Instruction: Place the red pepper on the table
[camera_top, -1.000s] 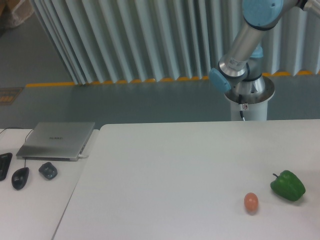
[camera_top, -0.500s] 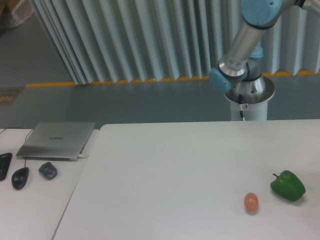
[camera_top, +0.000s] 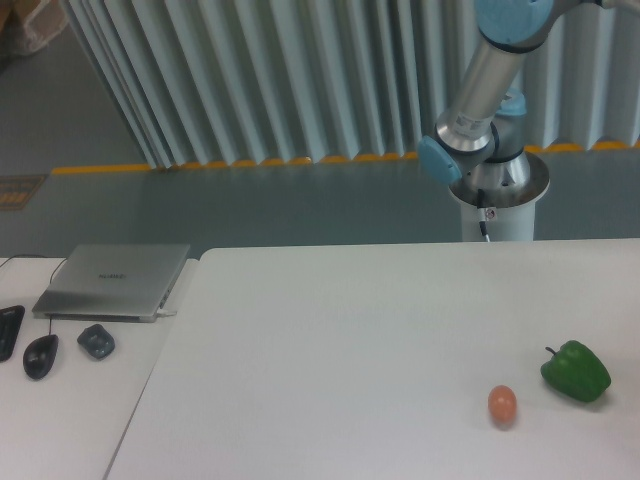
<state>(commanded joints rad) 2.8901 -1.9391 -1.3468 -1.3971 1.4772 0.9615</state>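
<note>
The red pepper is out of view. The white table (camera_top: 330, 350) fills the lower middle and right of the picture. Only the lower links of my arm (camera_top: 480, 90) show at the upper right, rising from the base (camera_top: 497, 195) behind the table's far edge. The gripper is outside the frame, so its state and anything it holds are hidden.
A green bell pepper (camera_top: 576, 371) lies near the table's right edge, with a small orange egg-shaped object (camera_top: 502, 404) to its left. An adjoining desk at the left carries a closed laptop (camera_top: 115, 280), two mice (camera_top: 41, 355) and a dark device at the edge.
The arm's upper link has swung slightly left and up at the top of the frame. Nothing on the table has moved.
</note>
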